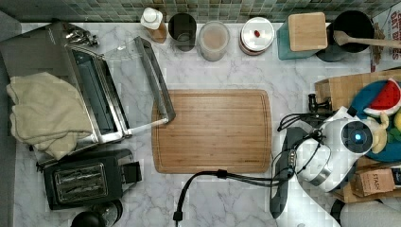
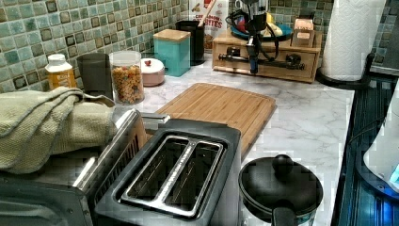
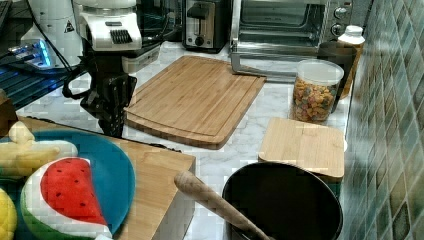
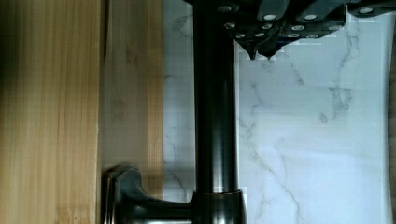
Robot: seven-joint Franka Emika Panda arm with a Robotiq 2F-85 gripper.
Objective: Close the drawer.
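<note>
One Panda gripper (image 4: 264, 53) hangs at the wrist view's top edge just beside the drawer's black bar handle (image 4: 215, 121), fingertips pressed together, gripping nothing. The single drawer (image 2: 268, 59) sits upper centre-right in the left view, under a blue plate (image 3: 107, 182). Countertop: one cutting board (image 1: 213, 130), one toaster (image 2: 181, 174), one toaster oven (image 1: 90, 90), one cereal jar (image 3: 315, 92)

The arm (image 1: 331, 151) has glossy white rounded shells with a silver ring at one joint and a round dark cap glowing blue. Black cables (image 1: 246, 178) loop around it. The white wrist block (image 3: 107, 27) carries a dark vented patch, and below it the tool (image 3: 111, 117) is matte black, studded with small silver screws (image 4: 269, 17).
</note>
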